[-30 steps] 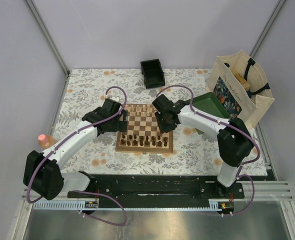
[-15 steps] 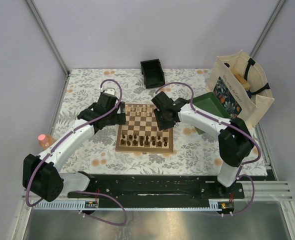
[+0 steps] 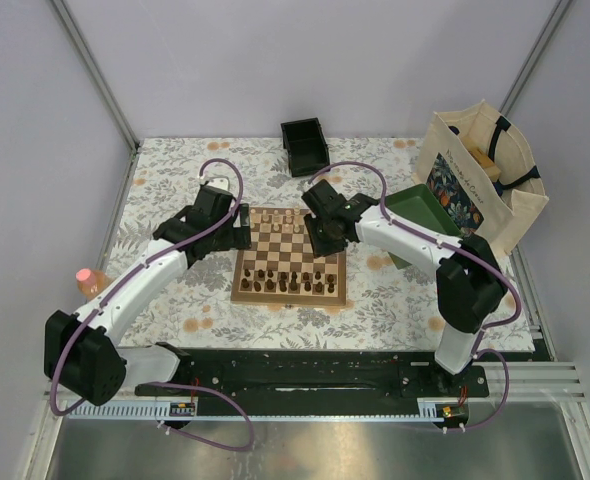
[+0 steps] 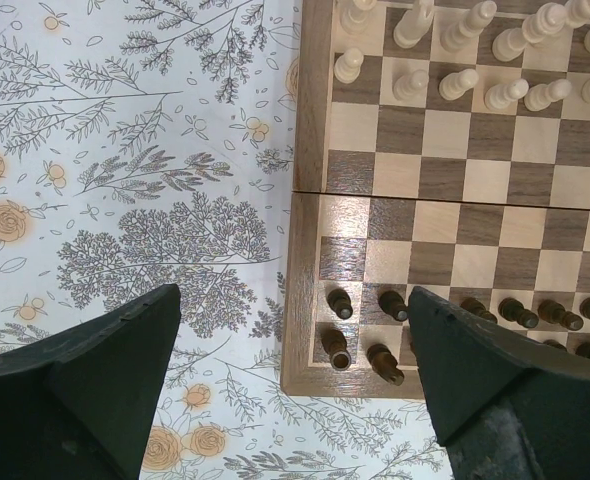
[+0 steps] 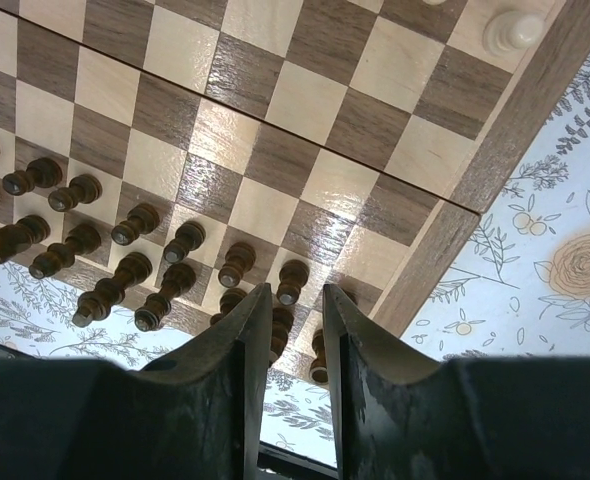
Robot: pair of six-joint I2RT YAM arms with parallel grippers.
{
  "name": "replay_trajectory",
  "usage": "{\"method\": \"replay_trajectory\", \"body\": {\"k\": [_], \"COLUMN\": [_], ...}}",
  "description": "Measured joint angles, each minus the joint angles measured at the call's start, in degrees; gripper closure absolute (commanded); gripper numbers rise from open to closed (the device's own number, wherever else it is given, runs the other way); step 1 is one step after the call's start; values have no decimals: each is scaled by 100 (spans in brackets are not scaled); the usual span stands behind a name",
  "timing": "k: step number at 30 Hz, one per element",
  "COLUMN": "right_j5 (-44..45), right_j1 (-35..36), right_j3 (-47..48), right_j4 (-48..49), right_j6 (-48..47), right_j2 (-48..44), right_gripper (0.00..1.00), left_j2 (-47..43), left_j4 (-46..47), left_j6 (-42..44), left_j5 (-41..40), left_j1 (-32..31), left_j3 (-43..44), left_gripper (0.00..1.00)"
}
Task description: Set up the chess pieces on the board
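The board [image 3: 290, 250] lies mid-table. Dark brown chess pieces [image 3: 290, 281] stand in two rows at its near edge. Pale cream pieces [image 3: 290, 217] stand at its far edge. My left gripper [image 3: 237, 232] hovers over the board's left border; in the left wrist view [image 4: 290, 335] it is wide open and empty above the dark corner pieces [image 4: 360, 325], with cream pieces [image 4: 455, 60] beyond. My right gripper [image 3: 322, 240] hangs over the board's right side. In the right wrist view [image 5: 297, 292] its jaws stand a narrow gap apart, empty, above dark pieces [image 5: 135, 225]. One cream piece [image 5: 512, 30] shows in the far corner.
A small black box [image 3: 305, 146] sits behind the board. A green tray [image 3: 415, 215] and a cream tote bag [image 3: 480, 175] stand to the right. A small pink-topped object [image 3: 88, 279] sits at the left table edge. A floral cloth [image 4: 125, 200] covers the table.
My left gripper has risen a little and shifted slightly toward the far side. My right gripper has shifted slightly toward the far side.
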Motion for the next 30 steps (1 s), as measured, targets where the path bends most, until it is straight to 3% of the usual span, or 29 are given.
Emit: {"method": "replay_trajectory", "body": {"k": [19,30], "right_j5": [-428,-542], "right_j1": [2,2], "right_j3": [284,-72], "right_j4": [-7,-11], "right_j6": [-70,-4], "right_j2": [629,629], "right_gripper": [71,75], "left_j2": [76,96], "left_j4": [-59,-59], "left_j6": [-13,-13], "left_j5": [0,9], "left_j1": [15,15], "left_j3": [0,0], "left_gripper": [1,1]}}
